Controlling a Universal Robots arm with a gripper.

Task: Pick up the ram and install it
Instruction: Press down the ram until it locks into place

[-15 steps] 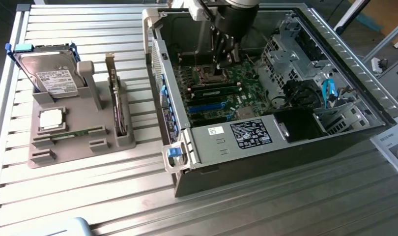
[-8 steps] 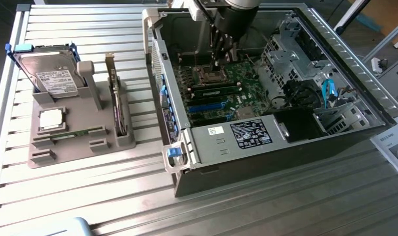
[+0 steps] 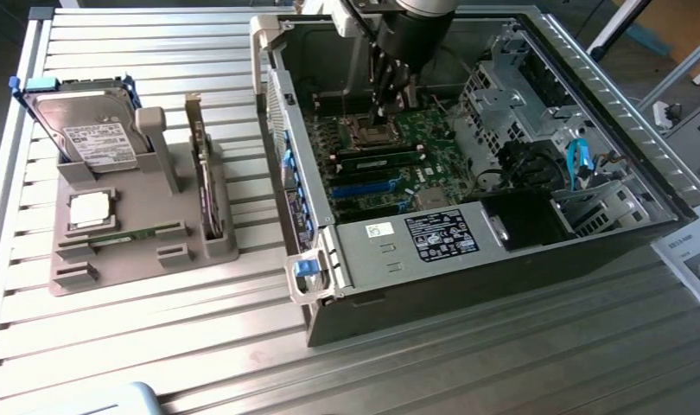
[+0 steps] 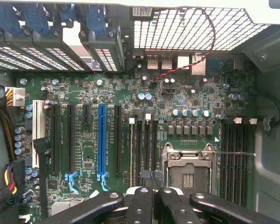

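Wrist view first: the gripper (image 4: pixel 151 179) is sitting closest to the lens, its black fingers (image 4: pixel 141 205) clenched together with nothing showing between them, so it is carrying nothing. Just beyond the tips, the bank of long memory slots is running alongside the empty processor socket (image 4: pixel 189 170). In the slot of that bank farthest from the socket, a pale thin edge is showing, and I am taking that for the ram (image 4: pixel 132 149) seen from above. Past it, the blue expansion slot (image 4: pixel 101 140) and the rest of the motherboard (image 4: pixel 186 93) are stretching away toward the case's vented rear wall. In the exterior view, the gripper (image 3: pixel 385 108) is hanging inside the open computer case (image 3: pixel 362 294), tips down over the socket area. The ram (image 3: pixel 379 159) is lying as a narrow green stick in its slot near the middle of the board, just beside the tips rather than in them. By my reading the pick-up and the carry are done and the stick is in place. Whether it is pressed fully home and latched, I cannot tell. Farther off, toward the table (image 3: pixel 442 372) edge on the exterior view's left, the grey parts fixture (image 3: pixel 131 268) is holding a hard drive (image 3: pixel 91 138), and a thin green strip (image 3: pixel 131 233) is lying along its near side. What that strip is, I cannot make out.
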